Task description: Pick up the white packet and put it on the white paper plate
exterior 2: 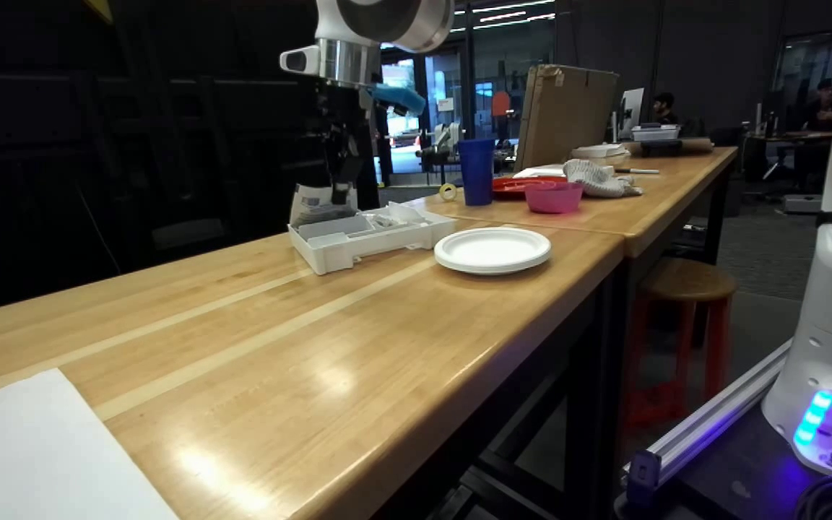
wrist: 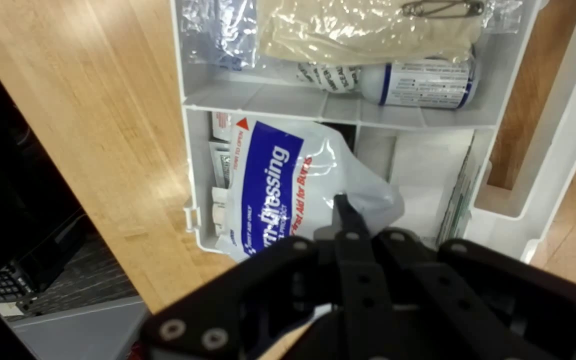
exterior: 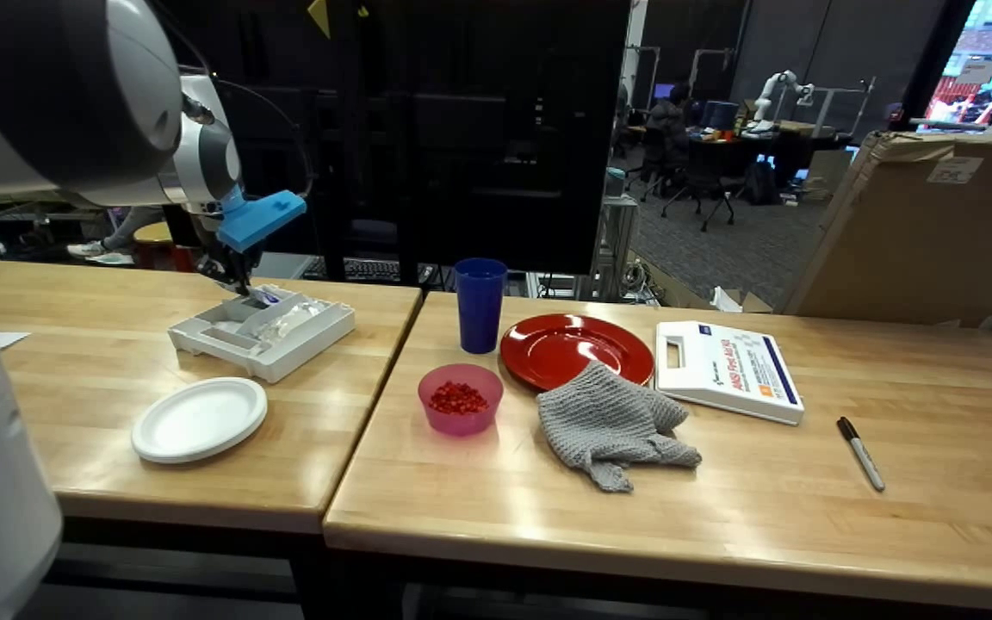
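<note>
The white packet (wrist: 273,185) has a blue band and red print. In the wrist view it lies tilted over the compartments of the open white box (wrist: 283,102). My gripper (wrist: 368,225) is shut on the packet's edge, which is creased at the fingers; one fingertip is hidden by it. In the exterior views the gripper (exterior: 244,287) (exterior 2: 344,189) is low at the box (exterior: 311,349) (exterior 2: 326,258), and the packet (exterior: 266,296) (exterior 2: 309,202) shows beside the fingers. The white paper plate (exterior: 200,419) (exterior 2: 492,249) lies on the table near the box, apart from it.
The box holds a bottle (wrist: 428,84) and plastic-wrapped items (wrist: 368,30). Across the table seam are a blue cup (exterior: 480,306), a pink bowl (exterior: 460,422), a red plate (exterior: 530,344), a grey cloth (exterior: 608,422), a first aid case (exterior: 728,370) and a marker (exterior: 861,455).
</note>
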Robot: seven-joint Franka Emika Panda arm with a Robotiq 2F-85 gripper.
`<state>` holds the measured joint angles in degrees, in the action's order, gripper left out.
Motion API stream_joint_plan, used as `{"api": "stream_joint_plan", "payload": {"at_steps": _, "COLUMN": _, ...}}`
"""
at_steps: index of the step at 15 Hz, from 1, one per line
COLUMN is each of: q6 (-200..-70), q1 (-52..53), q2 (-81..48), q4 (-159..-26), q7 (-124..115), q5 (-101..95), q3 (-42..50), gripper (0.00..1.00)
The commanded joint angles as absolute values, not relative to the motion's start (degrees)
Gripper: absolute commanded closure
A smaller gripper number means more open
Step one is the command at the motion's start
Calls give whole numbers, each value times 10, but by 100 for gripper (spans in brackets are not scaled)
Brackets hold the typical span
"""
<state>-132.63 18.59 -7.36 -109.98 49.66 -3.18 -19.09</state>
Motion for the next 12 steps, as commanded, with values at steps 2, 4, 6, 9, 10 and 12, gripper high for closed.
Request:
{"api": "stream_joint_plan", "payload": {"at_steps": 2, "q6": -1307, "q1": 185, "q2": -54, "q4": -1090, "q7": 467, "q5": -72, "q3": -188, "gripper": 100}}
{"api": "stream_joint_plan", "payload": {"at_steps": 4, "q6": -1304, "q1": 185, "q2": -40, "q4": -1090, "q7": 447, "q5": -99, "q3": -185, "gripper": 100}}
{"api": "stream_joint_plan", "payload": {"at_steps": 6, "q6": -1296, "q1": 184, "q2": -24, "q4": -1091, "q7": 427, "q5": -120, "q3": -184, "gripper": 100}}
{"api": "stream_joint_plan", "payload": {"at_steps": 9, "q6": -1276, "q1": 183, "q2": 5, "q4": -1094, "q7": 411, "q5": -142, "q3": -184, "gripper": 100}}
{"api": "stream_joint_plan", "payload": {"at_steps": 10, "q6": -1262, "q1": 183, "q2": 14, "q4": -1095, "q7": 411, "q5": -138, "q3": -184, "gripper": 100}}
{"api": "stream_joint_plan", "payload": {"at_steps": 12, "q6": -1240, "q1": 183, "q2": 31, "q4": -1097, "q7": 411, "q5": -133, "q3": -184, "gripper": 100}}
